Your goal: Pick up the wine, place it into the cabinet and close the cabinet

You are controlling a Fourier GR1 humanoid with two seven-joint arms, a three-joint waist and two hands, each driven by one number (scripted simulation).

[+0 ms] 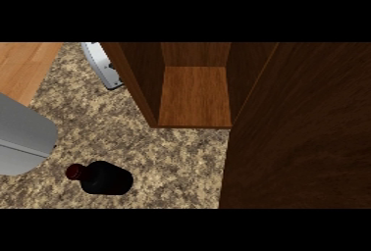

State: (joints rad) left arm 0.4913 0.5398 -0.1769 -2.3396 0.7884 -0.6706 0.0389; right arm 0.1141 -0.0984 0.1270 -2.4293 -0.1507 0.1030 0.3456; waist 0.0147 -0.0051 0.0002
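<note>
A dark wine bottle (105, 179) with a dark red cap (75, 171) stands on the speckled counter (174, 157), low and left of centre in the head view. Behind it the wooden cabinet (194, 95) is open, and its bare shelf shows. The cabinet's dark door (301, 132) is swung out and fills the right side of the view. At the left edge a grey forearm (22, 137) juts in, up and to the left of the bottle and apart from it. No black hand shows anywhere.
A grey-white object (103, 66) lies on the counter just left of the cabinet's left wall. Light wooden floor (22, 63) shows beyond the counter's edge at the top left. Speckled counter lies between the bottle and the cabinet's front.
</note>
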